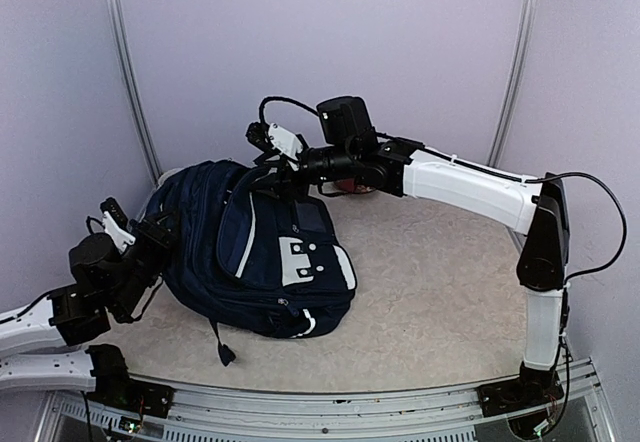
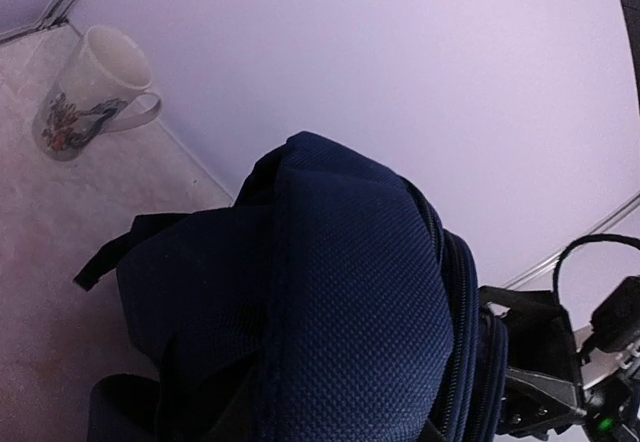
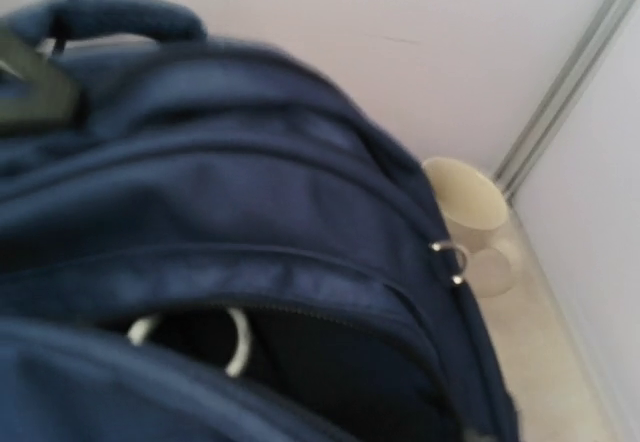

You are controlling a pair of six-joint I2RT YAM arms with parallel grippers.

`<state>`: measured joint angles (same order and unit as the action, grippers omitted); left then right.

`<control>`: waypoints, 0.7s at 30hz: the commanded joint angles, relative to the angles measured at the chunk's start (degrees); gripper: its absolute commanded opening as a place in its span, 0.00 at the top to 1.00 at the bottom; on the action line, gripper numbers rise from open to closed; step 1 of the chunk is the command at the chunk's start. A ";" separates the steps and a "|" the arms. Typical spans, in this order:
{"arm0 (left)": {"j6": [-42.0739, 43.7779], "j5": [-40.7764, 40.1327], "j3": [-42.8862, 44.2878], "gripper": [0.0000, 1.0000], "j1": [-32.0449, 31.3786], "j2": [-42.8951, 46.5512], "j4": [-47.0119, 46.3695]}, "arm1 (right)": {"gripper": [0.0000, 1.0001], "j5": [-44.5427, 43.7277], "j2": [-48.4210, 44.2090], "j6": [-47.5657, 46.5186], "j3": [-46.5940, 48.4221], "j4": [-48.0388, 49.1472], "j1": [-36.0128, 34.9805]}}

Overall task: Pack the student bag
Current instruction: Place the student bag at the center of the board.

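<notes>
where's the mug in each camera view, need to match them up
Top view: the mug is just a pale sliver behind the backpack's far left edge, at the corner post's foot.
Left wrist: upper left, on the table beyond the backpack.
Right wrist: right of centre, behind the backpack, beside the corner post.
Shared landmark: the navy backpack, in front of the mug every time.

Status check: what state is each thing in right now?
student bag, lying front-up, one zip gaping open.
mug, upright behind the bag.
left claw, at the bag's left edge, grip unclear.
right claw, at the bag's top, open or shut unclear.
</notes>
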<state>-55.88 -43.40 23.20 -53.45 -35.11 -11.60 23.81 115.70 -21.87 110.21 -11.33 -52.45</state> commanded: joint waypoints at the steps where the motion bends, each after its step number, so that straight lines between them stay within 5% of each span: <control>1: -12.21 1.85 -5.07 0.88 -2.26 -2.30 13.10 | 0.32 1.08 0.45 7.58 0.42 -4.74 -0.63; 4: -15.24 0.86 -6.88 0.91 -3.42 -3.81 13.04 | 0.16 0.24 -6.05 12.83 -6.25 -4.79 -0.63; 10: -16.07 0.51 -7.73 0.89 -4.33 -6.90 12.82 | 0.14 1.57 -23.12 21.26 -27.55 -0.94 -2.02; 11: -16.32 1.17 -8.06 0.83 -4.37 -7.44 12.64 | 0.15 1.51 -25.28 23.07 -30.73 -0.61 -2.12; 14: -14.53 4.13 -8.06 0.37 -4.42 -8.88 12.82 | 0.22 -2.07 -29.25 31.16 -39.42 -0.67 -2.19; 16: -14.12 4.08 -5.45 0.18 -4.66 -9.48 18.77 | 0.33 -3.09 -30.09 36.66 -45.52 -0.83 -2.27; 21: -14.40 -6.77 3.96 0.01 -6.03 -6.73 39.23 | 0.58 -6.07 -28.50 44.90 -55.56 1.35 -6.52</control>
<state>-71.48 -45.67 19.57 -58.04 -44.51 12.62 20.80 84.33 13.15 60.36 -9.93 -55.66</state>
